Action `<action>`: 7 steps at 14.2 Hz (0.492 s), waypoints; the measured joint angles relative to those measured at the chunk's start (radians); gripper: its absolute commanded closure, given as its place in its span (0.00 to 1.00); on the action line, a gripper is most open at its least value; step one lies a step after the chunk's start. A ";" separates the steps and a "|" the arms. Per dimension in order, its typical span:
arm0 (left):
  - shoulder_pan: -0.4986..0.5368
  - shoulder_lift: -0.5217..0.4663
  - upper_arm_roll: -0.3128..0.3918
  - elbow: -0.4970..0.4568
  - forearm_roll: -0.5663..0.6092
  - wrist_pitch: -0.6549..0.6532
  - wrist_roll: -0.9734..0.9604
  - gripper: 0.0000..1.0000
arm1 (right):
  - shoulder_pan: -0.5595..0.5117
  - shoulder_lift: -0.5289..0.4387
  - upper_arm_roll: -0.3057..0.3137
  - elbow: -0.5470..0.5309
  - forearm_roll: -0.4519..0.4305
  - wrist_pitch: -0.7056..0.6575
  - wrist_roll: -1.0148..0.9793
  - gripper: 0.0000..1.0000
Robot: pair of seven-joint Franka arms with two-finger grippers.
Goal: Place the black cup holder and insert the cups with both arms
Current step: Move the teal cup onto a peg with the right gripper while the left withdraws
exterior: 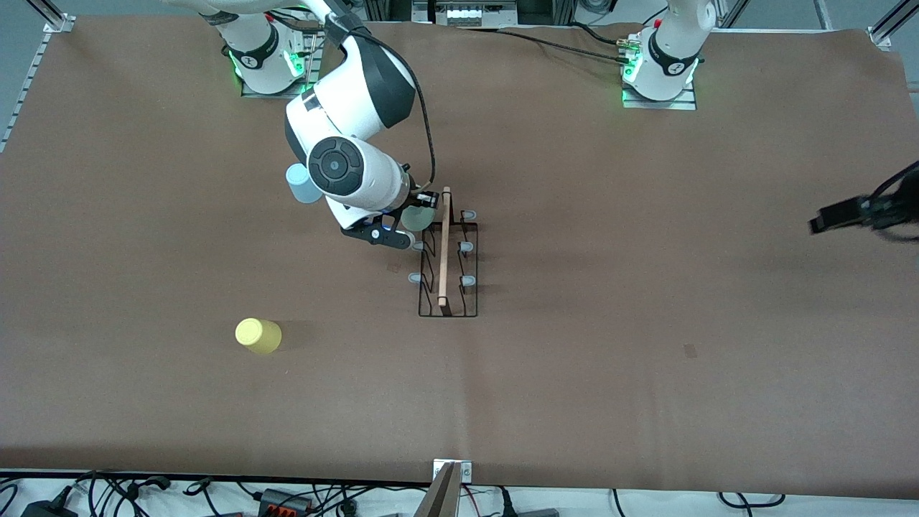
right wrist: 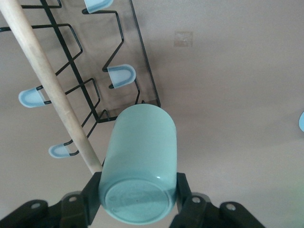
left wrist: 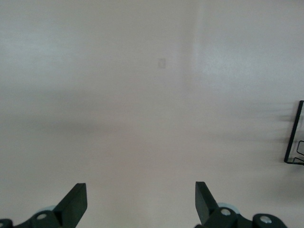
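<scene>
Right pincer (right wrist: pixel 137 199), pinching the mint cup (right wrist: pixel 138 166) over the black cup holder (exterior: pixel 446 255)'s end farthest from the front camera, needs me to line its mouth with a peg (right wrist: pixel 121 75) while the spread left pincer (left wrist: pixel 140 202) moves.

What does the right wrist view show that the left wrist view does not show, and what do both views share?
Only the right wrist view shows the pale mint green plastic cup, bottom toward the camera, clamped by the right gripper over the rack's end, plus the light wooden rod and the pale grey-blue tipped pegs.

Only the left wrist view shows the left gripper, open and holding nothing, over bare table.

Both show the small black wire cup holder and the brown table surface.
</scene>
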 measured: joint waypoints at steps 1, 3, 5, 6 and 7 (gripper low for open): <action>0.009 -0.031 -0.001 -0.004 -0.016 -0.013 0.003 0.00 | 0.001 0.004 0.000 0.000 0.000 0.000 0.000 0.75; -0.006 -0.051 -0.001 -0.017 -0.028 -0.014 0.005 0.00 | 0.004 0.015 0.000 0.000 0.000 0.000 0.000 0.75; -0.076 -0.060 0.060 -0.092 -0.026 -0.004 0.006 0.00 | 0.005 0.026 0.000 0.000 0.000 0.000 0.001 0.73; -0.138 -0.082 0.121 -0.160 -0.026 0.040 0.007 0.00 | 0.005 0.031 0.000 0.000 0.000 0.001 0.001 0.73; -0.200 -0.116 0.179 -0.236 -0.026 0.097 0.008 0.00 | 0.005 0.038 0.000 0.000 0.000 0.005 0.001 0.62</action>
